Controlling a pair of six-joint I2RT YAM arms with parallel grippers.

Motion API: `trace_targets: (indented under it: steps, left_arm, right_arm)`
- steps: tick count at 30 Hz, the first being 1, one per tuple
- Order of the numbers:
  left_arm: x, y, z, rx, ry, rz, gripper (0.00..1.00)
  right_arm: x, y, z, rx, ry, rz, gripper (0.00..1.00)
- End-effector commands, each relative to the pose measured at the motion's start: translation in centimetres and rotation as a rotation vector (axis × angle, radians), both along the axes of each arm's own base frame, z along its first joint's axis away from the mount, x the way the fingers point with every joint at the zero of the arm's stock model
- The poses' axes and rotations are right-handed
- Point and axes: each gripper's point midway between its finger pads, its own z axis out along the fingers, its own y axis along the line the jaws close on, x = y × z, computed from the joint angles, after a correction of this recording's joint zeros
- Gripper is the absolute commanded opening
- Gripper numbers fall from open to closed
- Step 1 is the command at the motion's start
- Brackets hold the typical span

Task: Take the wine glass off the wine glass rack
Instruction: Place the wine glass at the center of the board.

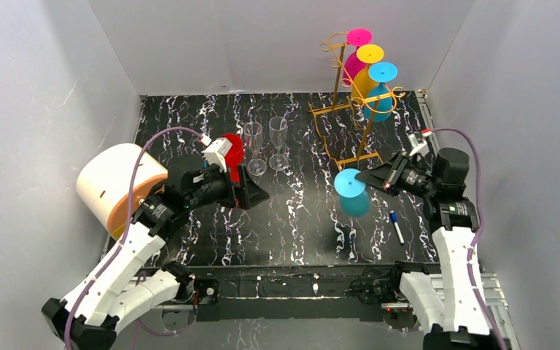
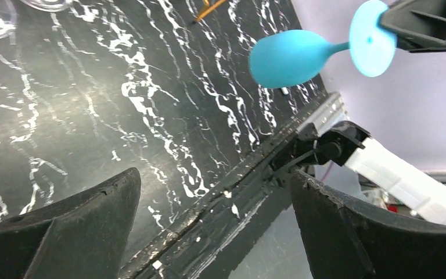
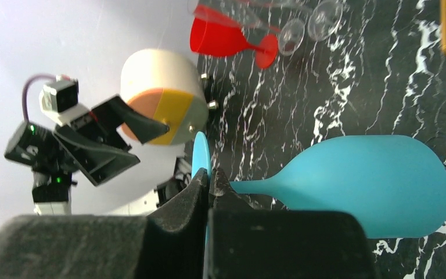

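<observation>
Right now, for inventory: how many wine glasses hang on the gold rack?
3 on the gold wire rack, top to bottom in view: pink plastic wine glass, yellow plastic wine glass, blue plastic wine glass. Others may be hidden.

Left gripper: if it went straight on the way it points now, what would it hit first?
Likely the matte turquoise wine glass clamped in the right gripper, with nothing between it and the open left gripper. Height is unclear; it may pass beneath.
</observation>
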Motion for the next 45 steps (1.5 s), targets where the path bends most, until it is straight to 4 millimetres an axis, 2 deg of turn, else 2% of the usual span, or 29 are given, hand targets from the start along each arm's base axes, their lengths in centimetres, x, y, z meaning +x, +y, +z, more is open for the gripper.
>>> trace_targets:
  steps: [1, 6, 9, 13, 18, 20, 24, 27, 32, 36, 39, 41, 45]
  left_arm:
    - [-0.5, -2.5, 0.8, -0.084, 0.023, -0.129, 0.96]
    - [-1.6, -3.4, -0.1, -0.138, 0.079, -0.186, 0.90]
    - [-2.1, -4.0, -0.4, -0.177, 0.106, -0.202, 0.86]
    - [-3.1, -4.7, -0.6, -0.194, 0.132, -0.240, 0.83]
    - [-4.3, -5.6, 0.5, -0.278, 0.133, -0.282, 0.71]
    - [-4.6, -5.9, 0.9, -0.306, 0.134, -0.294, 0.66]
    - [-5.0, -6.1, 0.2, -0.304, 0.155, -0.296, 0.59]
    - [-5.0, -6.3, 0.2, -0.313, 0.147, -0.301, 0.48]
    - [-5.4, -6.4, 0.0, -0.312, 0.146, -0.330, 0.34]
    - [-5.4, -6.6, -0.1, -0.337, 0.165, -0.319, 0.12]
    - [-5.6, -6.9, 1.9, -0.472, 0.119, -0.314, 0.00]
    - [-5.8, -6.8, 2.5, -0.522, 0.107, -0.313, 0.00]
    - [-6.2, -6.9, 1.9, -0.473, 0.118, -0.349, 0.00]
  right_arm:
    - [-0.3, 2.7, -0.9, -0.061, -0.011, 0.110, 0.01]
    - [-1.8, 7.1, -0.9, -0.032, -0.053, 0.223, 0.01]
    - [-2.5, 9.0, -1.3, -0.064, -0.074, 0.260, 0.01]
    - [-3.2, 11.9, -0.8, -0.050, -0.129, 0.322, 0.01]
    - [-4.0, 15.4, -0.8, -0.051, -0.174, 0.398, 0.01]
    - [-4.4, 16.6, -0.1, -0.027, -0.206, 0.424, 0.01]
    - [-4.8, 17.5, 1.0, 0.028, -0.243, 0.450, 0.01]
    - [-5.3, 18.0, 1.6, 0.087, -0.258, 0.469, 0.01]
    - [-5.5, 18.1, 1.2, 0.082, -0.259, 0.468, 0.01]
    - [-6.1, 18.0, 1.2, 0.083, -0.274, 0.497, 0.01]
    - [-6.8, 17.7, 1.3, 0.099, -0.298, 0.520, 0.02]
    - [-7.4, 17.6, 1.5, 0.117, -0.317, 0.547, 0.15]
    - [-9.2, 17.8, 1.6, 0.154, -0.326, 0.659, 0.35]
